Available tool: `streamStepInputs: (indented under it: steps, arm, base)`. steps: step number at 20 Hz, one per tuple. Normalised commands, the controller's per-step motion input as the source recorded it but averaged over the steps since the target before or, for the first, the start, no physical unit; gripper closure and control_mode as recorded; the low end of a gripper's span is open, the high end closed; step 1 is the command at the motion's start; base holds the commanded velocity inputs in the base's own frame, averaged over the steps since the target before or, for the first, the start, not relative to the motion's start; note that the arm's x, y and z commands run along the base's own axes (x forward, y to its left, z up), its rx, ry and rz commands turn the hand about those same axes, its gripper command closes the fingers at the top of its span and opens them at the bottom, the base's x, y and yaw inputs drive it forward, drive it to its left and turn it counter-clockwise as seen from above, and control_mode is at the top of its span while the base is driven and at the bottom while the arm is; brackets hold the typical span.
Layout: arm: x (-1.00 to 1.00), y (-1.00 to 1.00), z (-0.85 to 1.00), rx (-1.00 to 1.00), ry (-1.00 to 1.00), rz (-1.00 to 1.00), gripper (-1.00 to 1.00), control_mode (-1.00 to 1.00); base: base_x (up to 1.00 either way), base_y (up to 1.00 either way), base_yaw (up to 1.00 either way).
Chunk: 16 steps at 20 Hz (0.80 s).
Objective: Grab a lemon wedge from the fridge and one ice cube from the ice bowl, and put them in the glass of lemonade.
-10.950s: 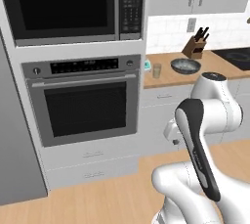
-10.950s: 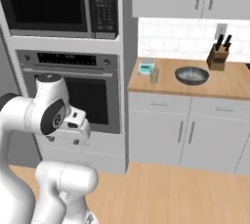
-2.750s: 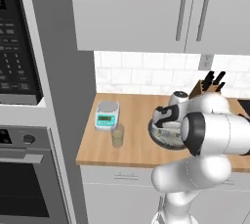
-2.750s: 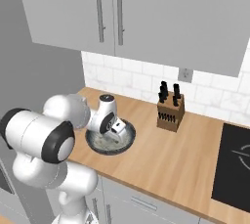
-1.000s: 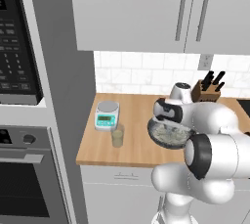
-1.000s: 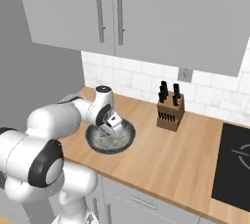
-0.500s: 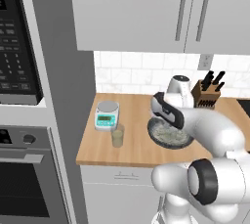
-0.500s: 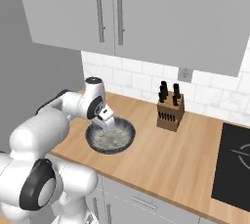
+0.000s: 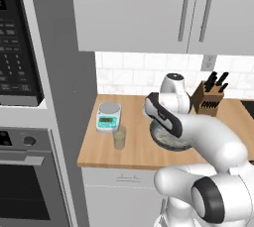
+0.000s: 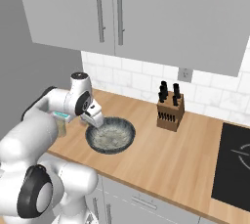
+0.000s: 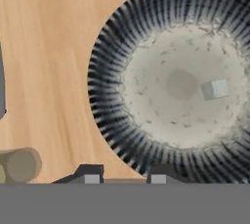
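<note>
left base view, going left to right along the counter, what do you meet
scale → glass of lemonade → ice bowl → knife block

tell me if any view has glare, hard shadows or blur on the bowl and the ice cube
Hand view: the ice bowl is evenly lit with no glare, the ice cube soft-edged. Right base view: flat rendered light, a faint shadow under the bowl. Left base view: the arm hides most of the bowl.

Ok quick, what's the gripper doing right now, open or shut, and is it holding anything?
Gripper: part open, fingertips apart over the rim of the ice bowl; nothing visible between them. One ice cube lies in the bowl.
</note>
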Motion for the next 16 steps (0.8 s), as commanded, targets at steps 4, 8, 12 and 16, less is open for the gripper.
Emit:
streamStepInputs:
  steps: [4, 8, 12, 16]
  arm:
    - [0.00, 0.45, 0.22, 0.03, 0.00, 0.01, 1.00, -1.00]
    - [0.00, 0.43, 0.07, 0.09, -0.07, 0.01, 1.00, -1.00]
    - [0.00, 0.47, 0.01, 0.14, -0.05, 0.00, 1.00, -1.00]
    - [0.00, 0.56, 0.00, 0.16, -0.03, 0.00, 1.00, -1.00]
  base:
    - [0.00, 0.00, 0.00]
    - [0.00, 0.00, 0.00]
    - [0.00, 0.00, 0.00]
    - [0.00, 0.00, 0.00]
